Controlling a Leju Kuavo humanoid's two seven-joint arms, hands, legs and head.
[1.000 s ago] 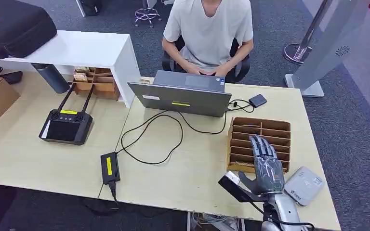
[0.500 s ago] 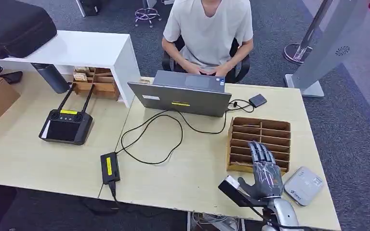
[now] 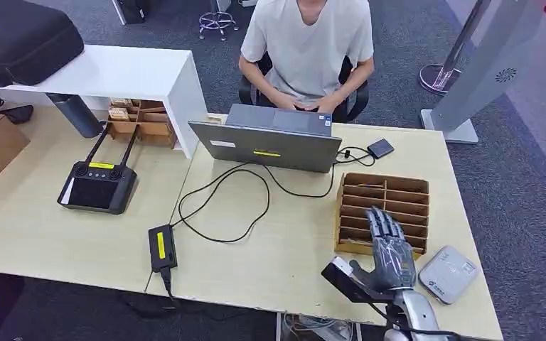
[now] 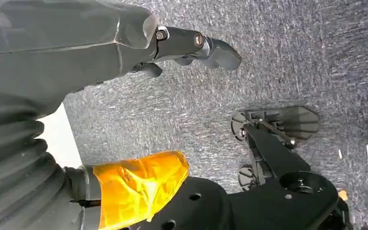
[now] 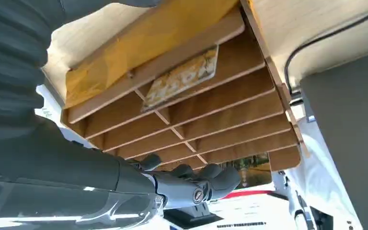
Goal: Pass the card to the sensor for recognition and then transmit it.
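Right hand: the right hand (image 3: 391,249) hovers with its fingers (image 3: 380,222) stretched out and apart over the near rows of the wooden rack (image 3: 382,186), holding nothing. Compared with a second ago it sits a little nearer the counter's front edge and slightly left; half a second ago it was almost where it is now.
Right hand, wrist view: the right hand (image 5: 191,179) shows its fingers loosely bent in front of the rack's slots, with no card between them.
Card: a yellowish printed card (image 5: 182,79) lies in one slot of the wooden rack (image 5: 206,124), near the end of the rack closest to the camera; the fingers are apart from it. In the head view it is too small to make out.
Sensor: the white card reader (image 3: 446,273) lies on the counter (image 3: 277,241) just right of the right hand, unmoved.
Left hand: the left hand (image 4: 191,48) hangs over grey carpet with its fingers apart and empty.
Person: a person in a pale shirt (image 3: 306,42) sits behind the laptop (image 3: 266,145), as before.
Other things: the black remote controller (image 3: 98,186) and the black power brick (image 3: 162,247) lie on the counter in the same places as earlier.
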